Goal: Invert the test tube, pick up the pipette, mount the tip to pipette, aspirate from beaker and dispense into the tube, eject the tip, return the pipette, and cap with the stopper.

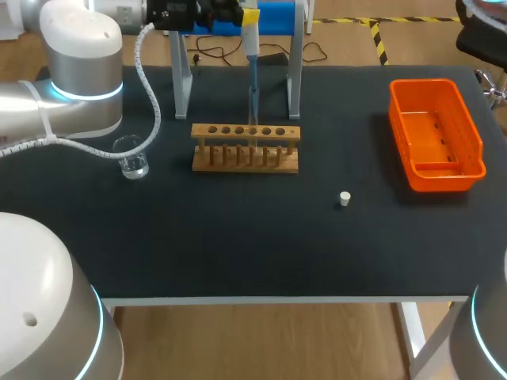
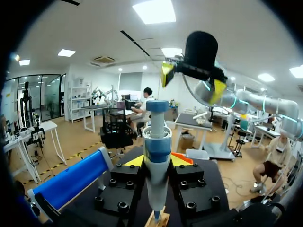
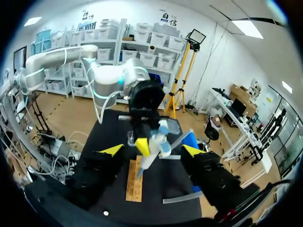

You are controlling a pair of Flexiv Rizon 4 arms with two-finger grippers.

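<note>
The left arm comes in from the left edge of the head view, its big grey joint in the upper left corner and its wrist turned sideways along the top edge. The left gripper [image 1: 249, 16] sits top centre, and its yellow tips are clamped on the upper body of the pipette [image 1: 252, 47] from both sides. The pipette hangs upright between the two grey posts of the stand [image 1: 181, 79], with its thin lower end pointing down at the wooden rack [image 1: 245, 158] in the upper middle of the counter [image 1: 238, 245]. The left wrist view confirms the grasp: a yellow tip presses each side of the blue-and-white barrel, and the rack lies under the pipette's point. The glass beaker [image 1: 133, 158] stands left of the rack, close under the arm's cable hose. The small white stopper [image 1: 344, 198] lies alone right of centre, well apart from the rack, and the orange basket [image 1: 444, 178] sits at the upper right. The right gripper [image 3: 152, 150] is raised above the counter facing the left arm, with its fingers spread wide and nothing between them.
</note>
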